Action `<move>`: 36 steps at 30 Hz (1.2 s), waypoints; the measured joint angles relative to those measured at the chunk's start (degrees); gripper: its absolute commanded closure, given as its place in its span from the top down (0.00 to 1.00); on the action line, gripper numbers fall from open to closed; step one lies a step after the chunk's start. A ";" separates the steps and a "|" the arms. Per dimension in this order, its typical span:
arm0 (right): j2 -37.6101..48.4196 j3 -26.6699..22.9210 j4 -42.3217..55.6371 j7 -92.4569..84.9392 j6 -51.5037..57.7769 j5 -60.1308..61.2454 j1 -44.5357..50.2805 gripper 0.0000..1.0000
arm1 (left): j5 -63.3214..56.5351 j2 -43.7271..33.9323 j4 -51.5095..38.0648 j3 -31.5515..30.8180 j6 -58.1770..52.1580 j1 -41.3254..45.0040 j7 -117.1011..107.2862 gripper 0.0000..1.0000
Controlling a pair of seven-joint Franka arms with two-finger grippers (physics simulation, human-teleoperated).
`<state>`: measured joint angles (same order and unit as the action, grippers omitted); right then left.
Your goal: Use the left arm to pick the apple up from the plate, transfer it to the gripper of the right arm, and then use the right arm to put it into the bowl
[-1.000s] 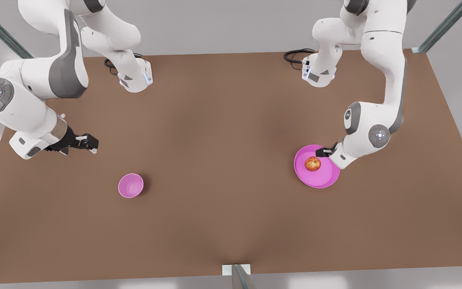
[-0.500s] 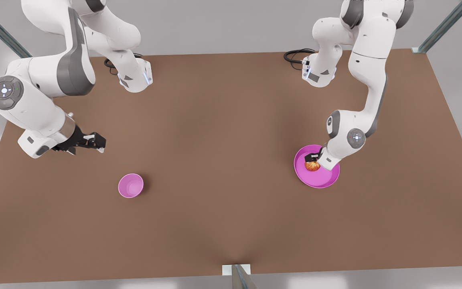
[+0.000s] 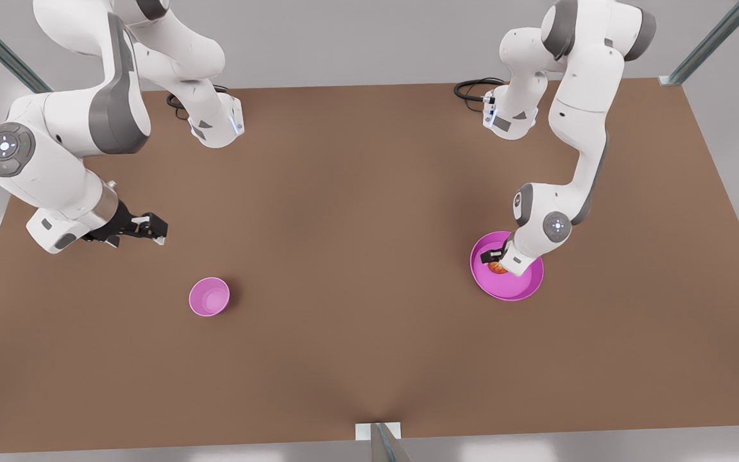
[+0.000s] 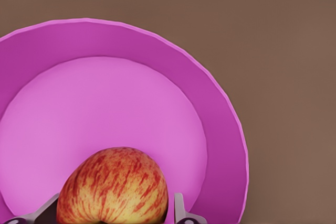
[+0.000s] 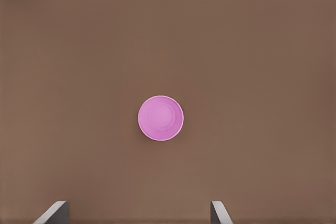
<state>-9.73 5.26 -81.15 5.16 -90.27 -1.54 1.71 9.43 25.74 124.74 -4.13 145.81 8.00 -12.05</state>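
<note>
On the front view's left, the right gripper [image 3: 151,229] hangs above the table [image 3: 356,269] with its jaws spread, and the right wrist view shows its two fingertips [image 5: 52,213] well apart. The bowl [image 3: 209,296] sits near it, empty; this arm waits.

On the front view's right, the left gripper [image 3: 494,258] is down over the plate [image 3: 523,292]. The apple [image 4: 113,187] rests on the plate's floor between the two fingers [image 4: 181,211], which stand just beside its flanks. Whether the pads already touch the skin is hard to tell, so the jaws read as open around the fruit rather than clamped.

To do this grasp well, the fingers should close evenly across the apple's widest part, since a round fruit squeezed off-centre probably slips or rolls. The lift should go straight up, clear of the plate's rim, and the hold should leave part of the apple exposed for the other gripper to take.
</note>
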 measured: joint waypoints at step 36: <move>-10.07 -1.01 3.43 -0.40 -0.55 30.01 -3.54 1.00 | 19.81 7.61 -35.03 -14.18 -3.39 4.28 9.42 0.76</move>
<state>-19.80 4.25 -77.72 4.75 -90.82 28.47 -1.83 29.24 33.35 89.71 -18.31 142.42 12.27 -2.63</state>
